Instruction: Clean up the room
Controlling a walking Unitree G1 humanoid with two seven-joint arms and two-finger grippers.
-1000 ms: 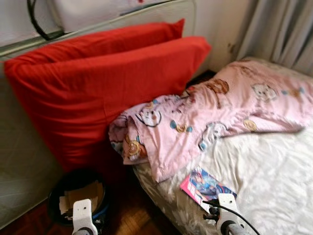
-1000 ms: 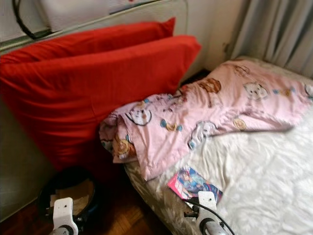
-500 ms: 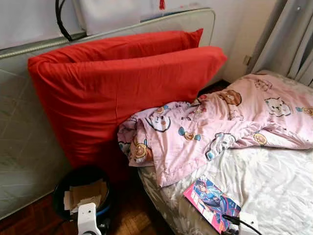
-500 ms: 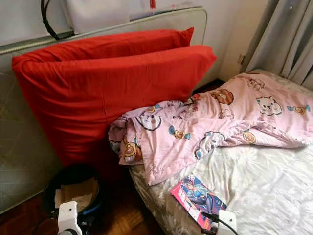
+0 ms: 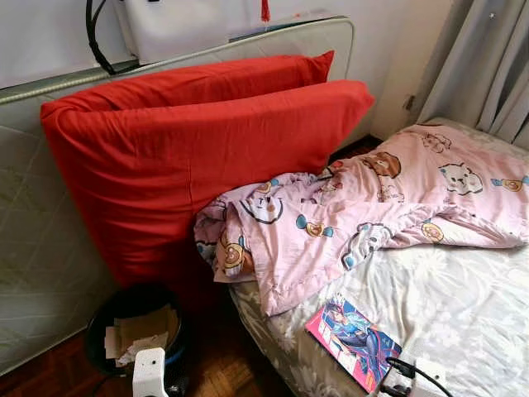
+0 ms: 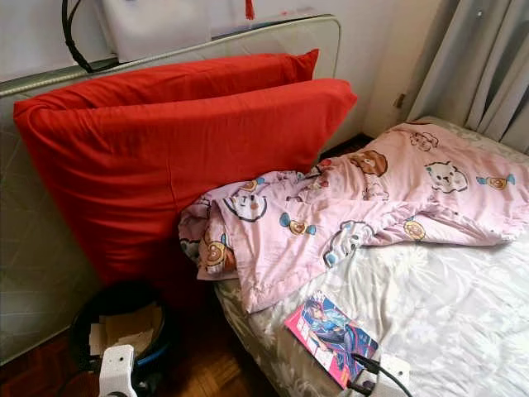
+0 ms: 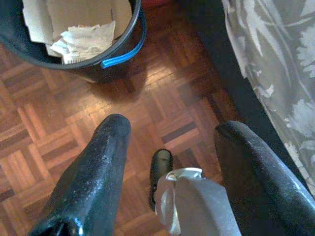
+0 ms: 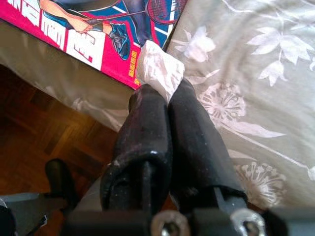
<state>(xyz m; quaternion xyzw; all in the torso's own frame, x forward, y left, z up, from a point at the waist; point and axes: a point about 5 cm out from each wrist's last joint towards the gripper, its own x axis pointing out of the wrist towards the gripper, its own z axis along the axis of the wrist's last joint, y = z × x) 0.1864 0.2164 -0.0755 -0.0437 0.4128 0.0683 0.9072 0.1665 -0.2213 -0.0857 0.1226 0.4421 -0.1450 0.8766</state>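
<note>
Right gripper (image 8: 162, 96) pinches white tissue (image 8: 158, 69) above the bed (image 5: 463, 306); left gripper (image 7: 170, 147) gapes empty. Tissue could slip before the far-left bin (image 5: 124, 306).

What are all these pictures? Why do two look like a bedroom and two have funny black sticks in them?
A robot that tidies rooms took them. The two bedroom pictures come from its head, like two eyes looking down. They show a bed with a pink blanket, red pillows and a comic book, plus a dark bin of paper scraps on the wooden floor.

The other two come from cameras on its wrists. The black sticks are gripper fingers. The left gripper is open above the floor beside the bin. The right gripper is shut on a white crumpled tissue, just over the bed's edge beside the comic book.
</note>
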